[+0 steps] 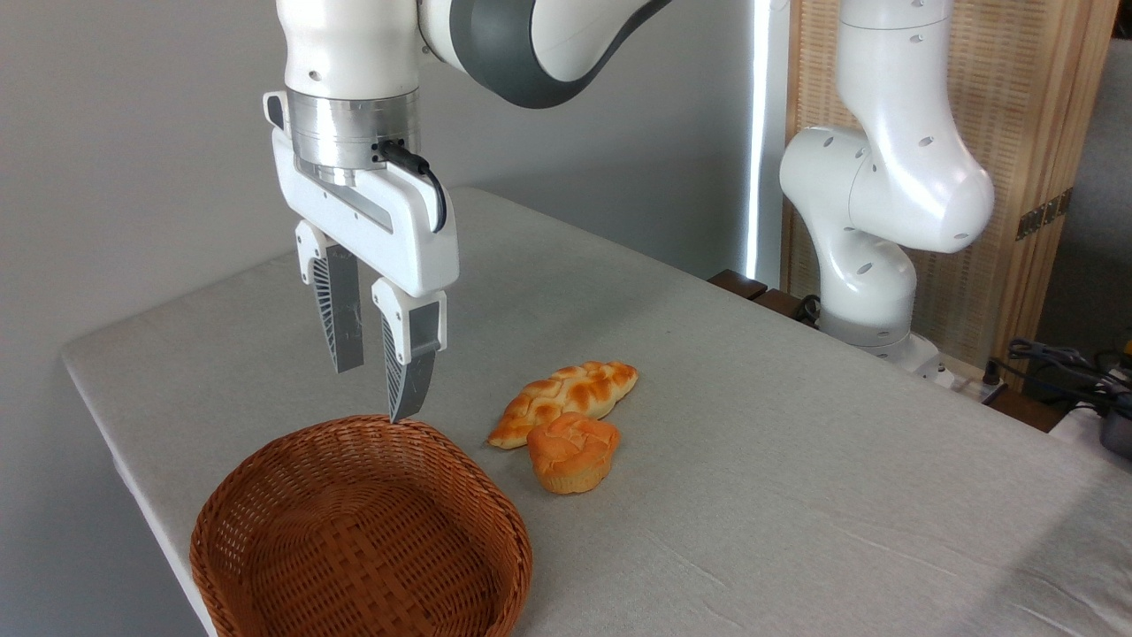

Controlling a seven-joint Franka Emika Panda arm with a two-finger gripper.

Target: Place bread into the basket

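My gripper (374, 391) hangs above far rim of wicker basket (265, 495), fingers parted, nothing between them. Bun (572, 452) sits on grey table (796, 442), right of basket, outside it, touching near end of braided loaf (566, 398). Basket holds nothing.

Robot lab or test room, not a kitchen. White Franka arm (884, 177) bolted at the far edge of a bench (796, 495) covered in plain grey cloth. Bare grey wall (133, 133) behind. Slatted wooden screen (1026, 115) at right, bright light strip (758, 133) beside it. Tangle of black cables (1061, 363) and gear at right edge.
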